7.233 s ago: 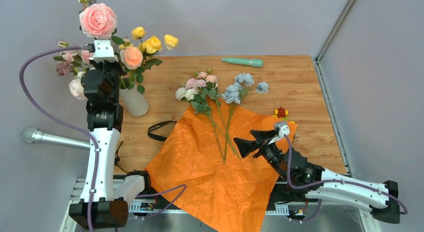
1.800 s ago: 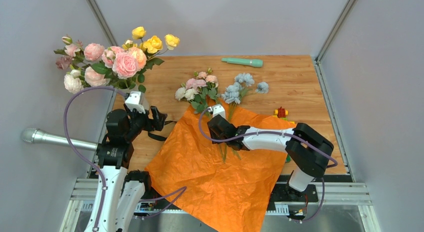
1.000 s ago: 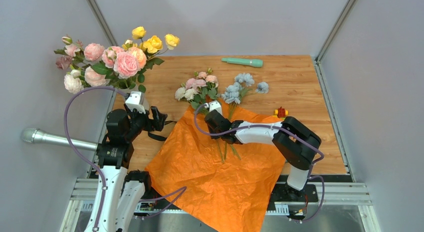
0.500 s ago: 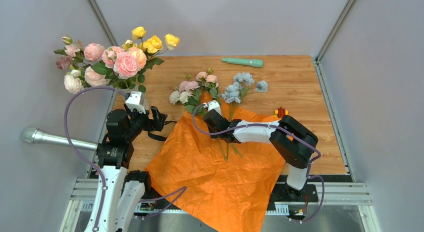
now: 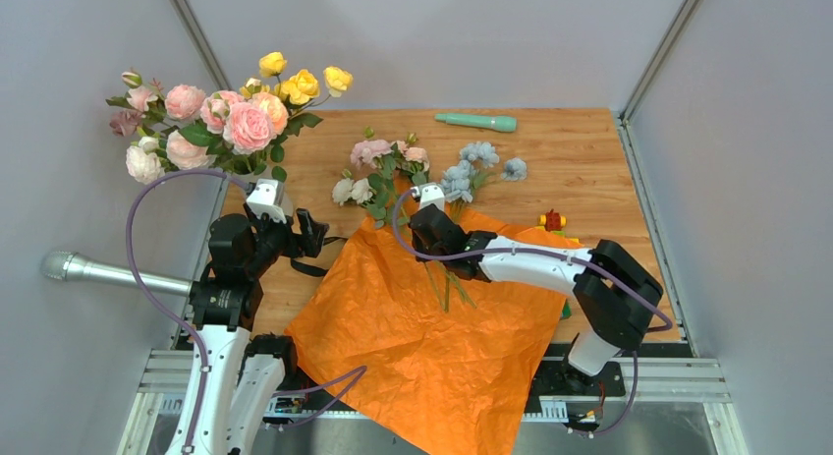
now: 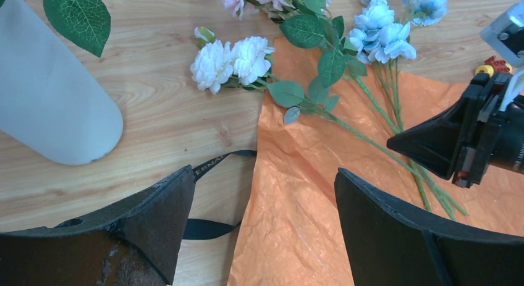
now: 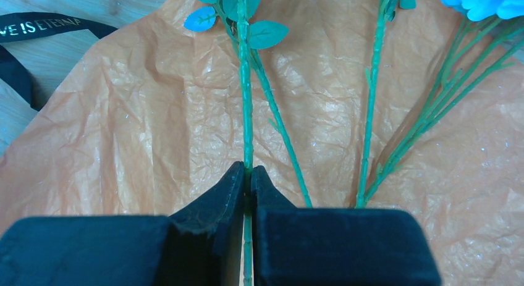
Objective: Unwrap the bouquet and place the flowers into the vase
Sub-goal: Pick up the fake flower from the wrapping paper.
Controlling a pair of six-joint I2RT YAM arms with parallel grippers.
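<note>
The bouquet's orange paper [image 5: 432, 327] lies unfolded on the table, with the black strap [image 5: 312, 256] off its left corner. Across its top lie the flowers: a pink-and-white spray [image 5: 378, 175] and a pale blue one [image 5: 472, 170]. My right gripper [image 5: 420, 237] is shut on the pink-and-white spray's green stem [image 7: 246, 100], low over the paper. Pink, peach and yellow blooms [image 5: 226, 121] stand at the back left, where the off-white vase [image 6: 49, 107] is; my left arm hides it in the top view. My left gripper [image 5: 309, 229] hangs open above the strap [image 6: 210, 227], holding nothing.
A teal stick [image 5: 476, 122] lies at the table's back edge. Small toy blocks [image 5: 553, 220] sit by the paper's right corner. A grey metal tube [image 5: 88, 270] pokes in from the left. Grey walls enclose the table on three sides.
My right gripper has shut on the stem and shifted left. The pink-and-white heads have shifted slightly left. The left arm has come down and its gripper has opened.
</note>
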